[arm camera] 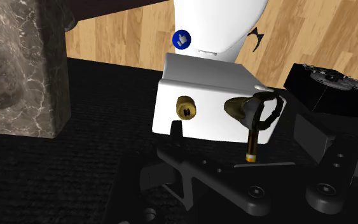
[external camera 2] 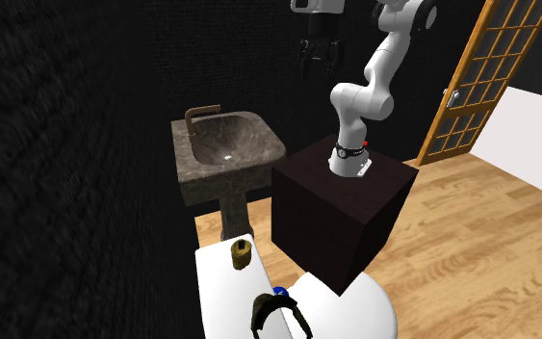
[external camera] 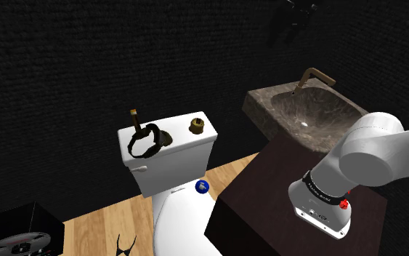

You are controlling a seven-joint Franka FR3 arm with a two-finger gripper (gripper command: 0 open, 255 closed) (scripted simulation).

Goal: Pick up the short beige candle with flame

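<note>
I am approaching; the black end effector (external camera 2: 317, 69), spread I cannot tell, is hanging far from the short tan candle (arm camera: 187, 107) on the white toilet tank (arm camera: 203, 76), needing descent next.

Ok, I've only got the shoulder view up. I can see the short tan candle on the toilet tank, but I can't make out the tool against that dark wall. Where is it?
Observer: In the second exterior view the tool hangs high near the top of the picture, far above the candle.
Operator: Is the wrist camera looking at the candle?
Observer: Yes, the wrist view has it on the tank, between the sink and a dark looped object.
Operator: Anything off to the side that I'm missing?
Observer: A brown-framed lattice door, at the second exterior view's right.
</note>
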